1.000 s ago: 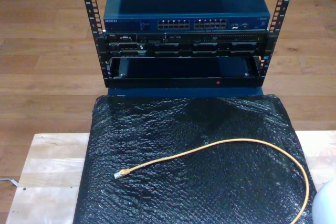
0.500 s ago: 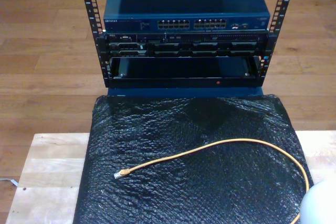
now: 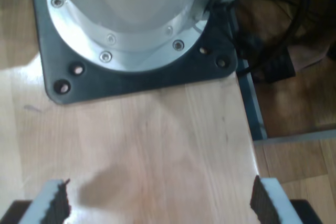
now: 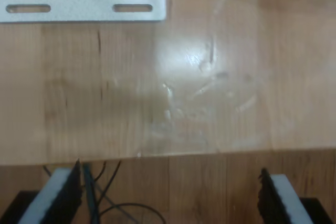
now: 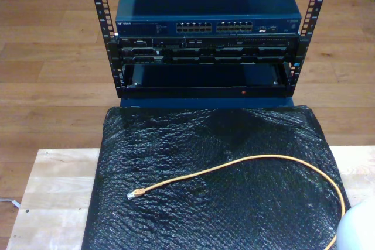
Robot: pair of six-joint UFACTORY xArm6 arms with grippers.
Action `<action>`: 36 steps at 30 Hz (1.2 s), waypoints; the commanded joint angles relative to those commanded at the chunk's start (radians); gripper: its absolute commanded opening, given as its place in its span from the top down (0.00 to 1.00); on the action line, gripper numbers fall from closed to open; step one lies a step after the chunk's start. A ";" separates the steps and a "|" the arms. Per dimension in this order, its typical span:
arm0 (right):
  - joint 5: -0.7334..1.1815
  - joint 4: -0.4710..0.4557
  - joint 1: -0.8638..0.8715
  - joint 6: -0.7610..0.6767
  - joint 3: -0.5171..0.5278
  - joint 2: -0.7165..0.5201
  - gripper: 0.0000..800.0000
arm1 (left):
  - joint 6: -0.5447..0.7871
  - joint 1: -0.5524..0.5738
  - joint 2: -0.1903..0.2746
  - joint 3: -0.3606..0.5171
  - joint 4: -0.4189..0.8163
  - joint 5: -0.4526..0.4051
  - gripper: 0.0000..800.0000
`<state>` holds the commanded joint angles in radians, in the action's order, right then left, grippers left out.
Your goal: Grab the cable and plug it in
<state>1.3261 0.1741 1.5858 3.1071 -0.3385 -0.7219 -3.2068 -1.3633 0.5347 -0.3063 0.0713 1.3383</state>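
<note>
Wooden table (image 5: pixel 55 185) carries a black mat (image 5: pixel 176 144); on it the cable (image 5: pixel 258 159) arcs from its plug (image 5: pixel 132 194) toward the exterior view's right; my first gripper (image 3: pixel 157 205) and second gripper (image 4: pixel 168 195) gape wide, empty.

Wooden plank floor (image 5: pixel 53 80), pale wooden table (image 5: pixel 53 191) under black bubble wrap (image 5: pixel 234 139), equipment rack (image 5: pixel 205 33) behind

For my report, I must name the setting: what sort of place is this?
Probably a lab or test bench for network cabling: a rack with a network switch stands on wood flooring, and an orange cable lies on a padded wooden table.
</note>
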 joint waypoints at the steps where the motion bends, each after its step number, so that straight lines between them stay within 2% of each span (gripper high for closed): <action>1: 0.008 0.002 -0.002 -0.020 -0.017 0.002 0.00 | -0.003 0.000 0.000 -0.009 -0.002 0.000 0.00; 7: 0.069 0.006 -0.071 -0.141 -0.107 0.026 0.00 | -0.008 0.003 -0.002 -0.064 -0.008 0.055 0.00; 14: 0.086 0.015 -0.192 -0.308 -0.201 0.094 0.00 | -0.011 0.037 0.000 -0.127 -0.080 0.121 0.00; 24: 0.172 0.018 -0.342 -0.535 -0.391 0.244 0.00 | -0.132 0.155 0.002 -0.227 -0.104 0.245 0.00; 32: 0.229 0.129 -0.377 -0.615 -0.480 0.292 0.00 | -0.221 0.227 0.002 -0.272 -0.166 0.295 0.00; 36: 0.250 0.144 -0.402 -0.657 -0.503 0.295 0.00 | -0.259 0.245 0.000 -0.276 -0.212 0.311 0.00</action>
<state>1.5762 0.3184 1.1838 2.4504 -0.8418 -0.4273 -3.4661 -1.1178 0.5347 -0.5825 -0.1404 1.6498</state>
